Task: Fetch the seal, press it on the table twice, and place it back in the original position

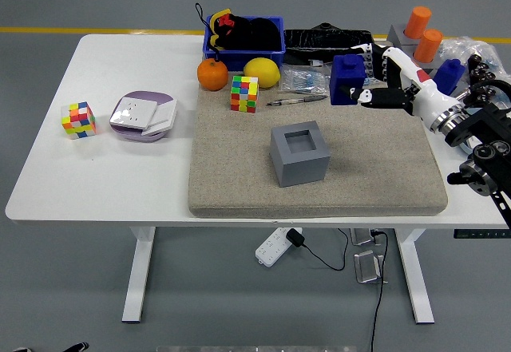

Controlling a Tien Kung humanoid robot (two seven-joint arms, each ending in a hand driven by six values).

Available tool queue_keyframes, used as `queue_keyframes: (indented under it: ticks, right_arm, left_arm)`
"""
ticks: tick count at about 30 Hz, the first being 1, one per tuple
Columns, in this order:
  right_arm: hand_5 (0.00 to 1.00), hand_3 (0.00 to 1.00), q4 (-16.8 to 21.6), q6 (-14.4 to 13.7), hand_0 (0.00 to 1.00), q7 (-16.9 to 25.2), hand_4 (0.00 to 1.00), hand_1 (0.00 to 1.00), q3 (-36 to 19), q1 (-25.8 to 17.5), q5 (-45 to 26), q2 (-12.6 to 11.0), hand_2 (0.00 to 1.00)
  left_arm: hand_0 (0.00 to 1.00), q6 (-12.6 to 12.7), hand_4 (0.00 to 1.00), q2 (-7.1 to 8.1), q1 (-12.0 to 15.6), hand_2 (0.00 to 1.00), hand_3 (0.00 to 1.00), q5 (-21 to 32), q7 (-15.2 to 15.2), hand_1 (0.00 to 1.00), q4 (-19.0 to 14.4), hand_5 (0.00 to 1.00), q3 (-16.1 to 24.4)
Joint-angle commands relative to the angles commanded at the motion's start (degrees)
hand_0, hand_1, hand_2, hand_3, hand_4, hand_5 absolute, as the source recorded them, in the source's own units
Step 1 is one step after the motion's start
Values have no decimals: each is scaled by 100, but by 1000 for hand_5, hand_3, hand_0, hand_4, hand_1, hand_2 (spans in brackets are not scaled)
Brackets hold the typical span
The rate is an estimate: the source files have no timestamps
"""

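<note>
Square grey foam holder [300, 156] sits mid-mat on the beige felt mat [239, 184], cavity empty. Blue block-shaped seal [346, 81] is raised over the mat's far right edge, clamped in the white-and-black right hand [382, 81], fingers curled around it.

The right hand [382, 81] gripped the blue seal [346, 80] above the far right part of the beige mat [239, 168]; the grey square holder [299, 155] sat open-topped near the mat's middle; a pen [295, 100] lay beyond it; an orange [212, 74], a lemon [261, 73] and a Rubik's cube [244, 94] stood at the mat's far left corner.
</note>
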State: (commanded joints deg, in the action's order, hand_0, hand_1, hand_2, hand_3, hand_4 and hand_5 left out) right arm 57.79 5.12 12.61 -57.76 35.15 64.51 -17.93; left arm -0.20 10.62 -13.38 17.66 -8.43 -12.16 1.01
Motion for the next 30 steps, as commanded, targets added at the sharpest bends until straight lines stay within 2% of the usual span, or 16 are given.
queue_keyframes:
  ticks: [6, 13, 22, 30]
  right_arm:
    - [2, 433, -323, -62, 572, 19, 697, 428, -125, -336, 87, -98, 419]
    - [2, 432, -835, -168, 572, 72, 697, 428, -129, -711, 116, 40, 419]
    - [2, 428, -1288, -236, 574, 133, 692, 427, -91, -974, 138, 277, 416]
    - [2, 425, -1332, -241, 574, 128, 692, 427, -107, -1053, 132, 312, 416]
  left_arm:
    - [813, 9, 701, 2, -18, 774, 814, -40, 8, 804, -5, 430, 40]
    - [813, 5, 701, -3, 4, 773, 814, -8, 2, 805, -2, 430, -10]
    - [813, 8, 701, -33, 17, 774, 814, -64, 7, 805, -5, 428, 57]
    - [812, 2, 701, -42, 16, 774, 814, -32, 3, 805, 4, 430, 40]
